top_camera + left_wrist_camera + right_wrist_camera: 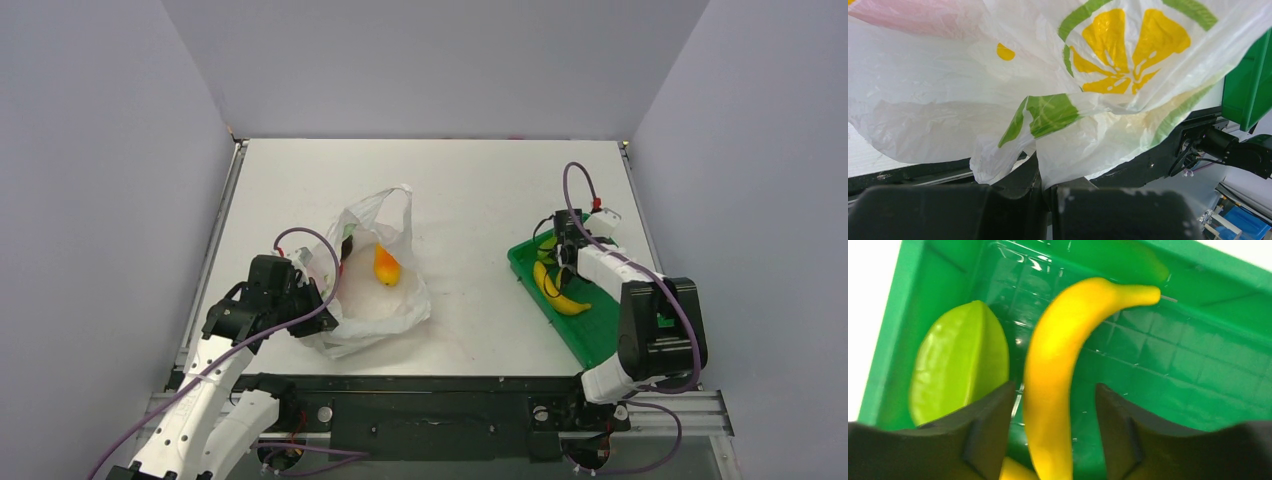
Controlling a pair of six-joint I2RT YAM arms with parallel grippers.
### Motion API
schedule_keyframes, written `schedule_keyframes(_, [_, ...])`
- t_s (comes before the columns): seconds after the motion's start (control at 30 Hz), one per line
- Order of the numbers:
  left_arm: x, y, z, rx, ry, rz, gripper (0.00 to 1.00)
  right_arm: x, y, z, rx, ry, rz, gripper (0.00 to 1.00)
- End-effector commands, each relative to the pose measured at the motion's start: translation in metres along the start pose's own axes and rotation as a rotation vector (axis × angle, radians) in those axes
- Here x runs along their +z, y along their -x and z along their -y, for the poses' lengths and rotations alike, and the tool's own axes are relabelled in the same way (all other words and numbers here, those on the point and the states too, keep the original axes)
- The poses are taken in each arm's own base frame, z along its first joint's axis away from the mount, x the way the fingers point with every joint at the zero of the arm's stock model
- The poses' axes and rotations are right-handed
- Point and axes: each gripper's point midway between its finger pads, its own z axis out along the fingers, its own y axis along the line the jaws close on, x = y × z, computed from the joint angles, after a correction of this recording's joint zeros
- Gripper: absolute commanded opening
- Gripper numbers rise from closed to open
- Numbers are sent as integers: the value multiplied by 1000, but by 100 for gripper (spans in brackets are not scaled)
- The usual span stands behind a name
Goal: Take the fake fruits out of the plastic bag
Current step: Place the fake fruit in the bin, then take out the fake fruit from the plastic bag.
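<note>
The white plastic bag lies left of centre with its mouth open. An orange-yellow mango lies inside it. My left gripper is shut on the bag's near left edge; in the left wrist view the jaws pinch a fold of the printed plastic. My right gripper is open, low over the green tray. In the right wrist view a yellow banana lies between its open fingers with gaps on both sides. A green starfruit lies to the left of the banana.
Two bananas lie in the tray at the table's right. A second banana tip shows under the right gripper. Grey walls enclose the table on three sides. The black rail runs along the near edge.
</note>
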Motion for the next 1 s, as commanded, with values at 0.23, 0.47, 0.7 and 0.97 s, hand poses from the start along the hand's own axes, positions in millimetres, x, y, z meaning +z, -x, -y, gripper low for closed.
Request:
schedule_keyframes(0.23, [-2,9,7,13,-31,43,0,-25,27,-11,31,115,78,77])
schedule_keyframes(0.47, [0,10,8,13,-34,36,0,-89,59,-15,-7,263,254,76])
schedule_keyframes(0.7, [0,9,8,12,-37,32,0,-219,57,-86,-112,924,432,74])
schedule_keyframes(0.97, [2,10,9,12,-39,22,0,-359,-50,-157,-416,1448,395,73])
